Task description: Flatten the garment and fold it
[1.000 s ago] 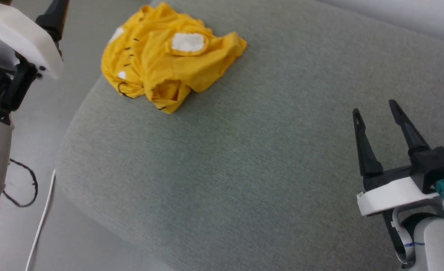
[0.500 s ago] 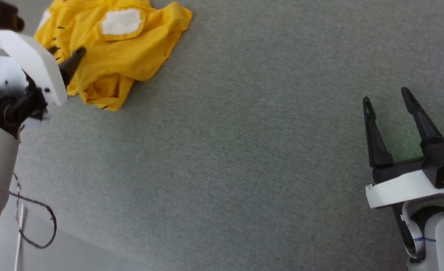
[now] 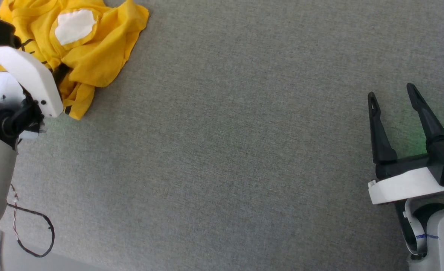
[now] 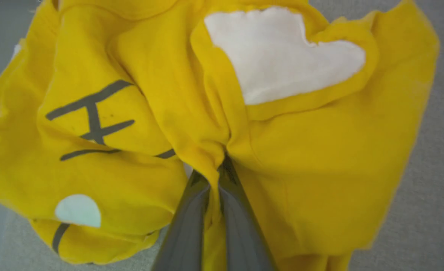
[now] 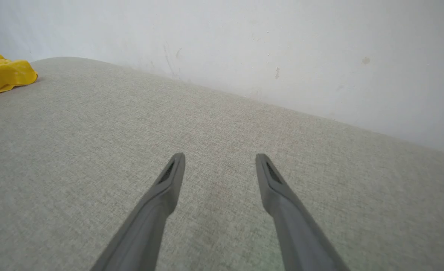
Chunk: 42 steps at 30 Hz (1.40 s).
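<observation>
The garment (image 3: 90, 52) is a crumpled yellow T-shirt with a white patch and black lines, lying at the top left of the head view on the grey fabric surface. My left gripper (image 4: 218, 165) is shut on a fold of the garment (image 4: 301, 162), its two dark fingers pinching yellow cloth between them; in the head view its white wrist covers the fingers at the shirt's left side. My right gripper (image 3: 393, 96) stands open over bare surface at the right, far from the shirt. The garment (image 5: 3, 73) shows as a yellow heap at the far left of the right wrist view.
The grey fabric surface (image 3: 225, 150) spreads wide between both arms. A black cable (image 3: 37, 233) loops on the floor past the surface's lower left edge. A white wall (image 5: 282, 49) runs behind the surface.
The camera has swung, shifting the shirt left and up in view. My left gripper has come down onto the shirt and gone from open to shut on a fold. The right gripper stays open.
</observation>
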Motion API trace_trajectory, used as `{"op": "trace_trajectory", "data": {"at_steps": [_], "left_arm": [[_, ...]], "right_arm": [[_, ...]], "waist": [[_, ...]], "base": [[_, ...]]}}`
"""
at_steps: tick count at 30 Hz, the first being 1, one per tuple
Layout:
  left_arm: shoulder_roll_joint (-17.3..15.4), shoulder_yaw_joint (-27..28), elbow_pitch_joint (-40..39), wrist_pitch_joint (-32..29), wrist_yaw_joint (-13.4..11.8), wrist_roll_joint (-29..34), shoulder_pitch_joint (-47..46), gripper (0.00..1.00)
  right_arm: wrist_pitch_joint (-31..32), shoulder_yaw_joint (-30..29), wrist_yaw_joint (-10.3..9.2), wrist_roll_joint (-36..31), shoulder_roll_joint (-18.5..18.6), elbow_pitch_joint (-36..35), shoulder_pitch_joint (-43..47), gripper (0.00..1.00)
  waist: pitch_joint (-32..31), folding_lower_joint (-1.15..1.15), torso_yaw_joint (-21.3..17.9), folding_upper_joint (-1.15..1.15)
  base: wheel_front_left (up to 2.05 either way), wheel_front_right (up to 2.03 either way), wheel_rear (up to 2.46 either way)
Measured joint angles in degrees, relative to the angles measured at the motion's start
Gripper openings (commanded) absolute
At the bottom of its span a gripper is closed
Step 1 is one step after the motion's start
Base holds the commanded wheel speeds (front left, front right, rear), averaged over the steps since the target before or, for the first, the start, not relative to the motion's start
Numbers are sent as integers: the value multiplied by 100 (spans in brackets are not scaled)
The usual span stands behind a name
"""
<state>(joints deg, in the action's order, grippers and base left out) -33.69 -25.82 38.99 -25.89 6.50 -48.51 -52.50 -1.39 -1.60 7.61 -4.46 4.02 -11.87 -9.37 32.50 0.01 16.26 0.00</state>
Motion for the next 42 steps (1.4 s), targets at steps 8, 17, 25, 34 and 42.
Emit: {"op": "trace_trajectory", "data": {"at_steps": [8,17,25,34,42], "left_arm": [[-146,79,52,700,52,1,52,0],[-766,134,-290,984,54,145,-124,0],[-1024,88,-1103,804,51,336,-576,0],[-1136,47,-1920,379,-16,374,-1004,0],[-994,-263,-2686,108,-33,476,-1152,0]], "right_arm": [[-157,-26,0,94,-48,219,4,100],[-523,-58,0,372,-98,694,38,100],[-835,-198,-1,814,-101,1102,284,100],[-1085,-411,-1,1070,-103,1399,521,100],[-1179,-725,-1,1111,-104,1444,744,100]], "waist": [[-290,-1,-2,0],[-892,-1,41,0],[-1513,-2,67,0],[-2159,-2,-63,0],[-2593,-1,-415,0]], "base": [[0,0,0],[0,0,0],[0,0,0],[0,0,0],[0,0,0]]}}
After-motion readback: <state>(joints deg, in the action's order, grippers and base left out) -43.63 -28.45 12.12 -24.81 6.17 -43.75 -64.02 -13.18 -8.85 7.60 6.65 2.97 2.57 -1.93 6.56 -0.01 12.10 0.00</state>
